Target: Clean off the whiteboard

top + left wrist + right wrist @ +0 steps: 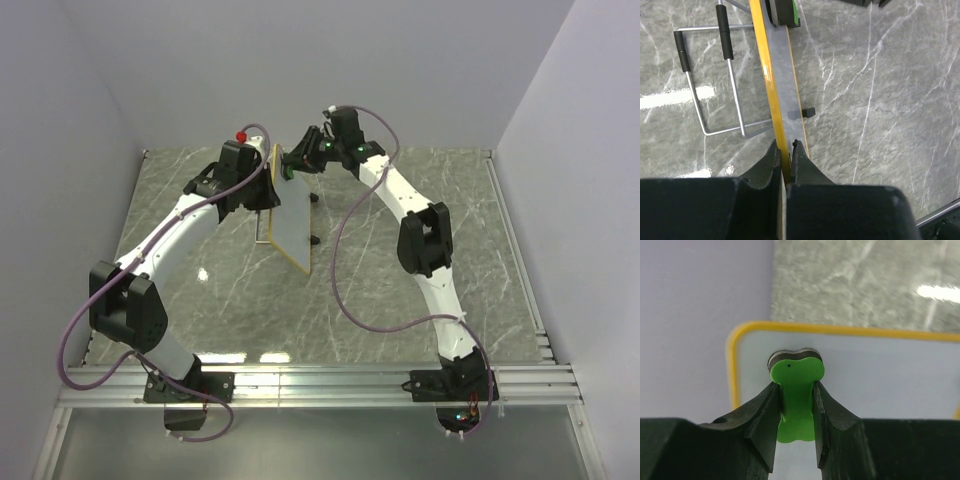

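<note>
The whiteboard (291, 218) stands on edge, tilted, mid-table, with its white face toward the right arm. My left gripper (268, 188) is shut on its yellow-orange frame (768, 75). In the left wrist view the jaws of the left gripper (785, 150) pinch the frame edge. My right gripper (294, 166) is shut on a small green bow-shaped eraser (797, 371), whose dark felt presses on the whiteboard (880, 371) near a rounded corner. The right gripper (795, 386) clamps the eraser's waist. The eraser (791, 12) also shows at the top of the left wrist view. No scribbles are visible.
A wire stand with black sleeves (715, 75) sticks out behind the board over the grey marble tabletop (420, 260). Small black feet (315, 240) stick out from the board's face side. Lilac walls close the back and both sides; an aluminium rail (320, 380) runs along the near edge.
</note>
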